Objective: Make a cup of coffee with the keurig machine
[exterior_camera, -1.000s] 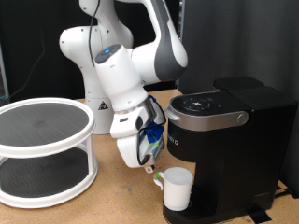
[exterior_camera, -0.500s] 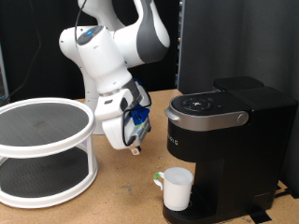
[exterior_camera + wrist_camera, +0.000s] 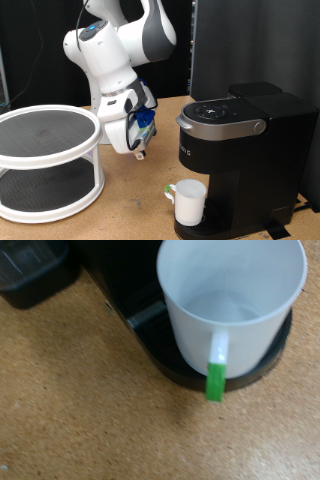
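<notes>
The white cup [image 3: 190, 203] stands upright on the round drip base of the black keurig machine [image 3: 245, 150], whose lid is down. My gripper [image 3: 138, 151] hangs above the table to the exterior view's left of the machine, apart from the cup, with nothing seen between its fingers. In the wrist view the cup [image 3: 232, 300] is empty, its handle carries a green strip [image 3: 216, 380], and it sits on the black drip base [image 3: 165, 355]. The fingers do not show in the wrist view.
A white two-tier round rack [image 3: 45, 160] stands at the exterior view's left on the wooden table [image 3: 130, 215]. The robot's base [image 3: 105, 105] is behind the gripper. A dark backdrop closes the back.
My gripper has drawn back from beside the cup, moving up and towards the exterior view's left. The cup stays on the drip base.
</notes>
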Available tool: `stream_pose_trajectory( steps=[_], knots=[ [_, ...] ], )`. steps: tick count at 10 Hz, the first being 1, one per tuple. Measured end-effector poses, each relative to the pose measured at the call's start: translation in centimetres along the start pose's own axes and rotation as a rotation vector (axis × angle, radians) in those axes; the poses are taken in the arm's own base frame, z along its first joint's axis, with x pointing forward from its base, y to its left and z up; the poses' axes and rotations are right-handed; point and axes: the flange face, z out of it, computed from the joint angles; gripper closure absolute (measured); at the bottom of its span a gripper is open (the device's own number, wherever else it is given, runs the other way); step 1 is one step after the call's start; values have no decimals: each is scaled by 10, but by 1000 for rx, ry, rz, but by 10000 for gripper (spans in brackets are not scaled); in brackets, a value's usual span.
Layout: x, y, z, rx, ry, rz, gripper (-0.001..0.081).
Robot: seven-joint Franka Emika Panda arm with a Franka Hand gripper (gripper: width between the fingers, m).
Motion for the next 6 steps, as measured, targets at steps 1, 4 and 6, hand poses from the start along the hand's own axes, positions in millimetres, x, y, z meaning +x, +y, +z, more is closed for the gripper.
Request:
stream_pose_trajectory(
  steps=[1, 4, 6],
  knots=[
    [3, -2, -3, 23, 11, 7, 1],
    [12, -12, -19, 69, 49, 9, 1],
    [16, -20, -31, 88, 61, 4, 1]
  ],
)
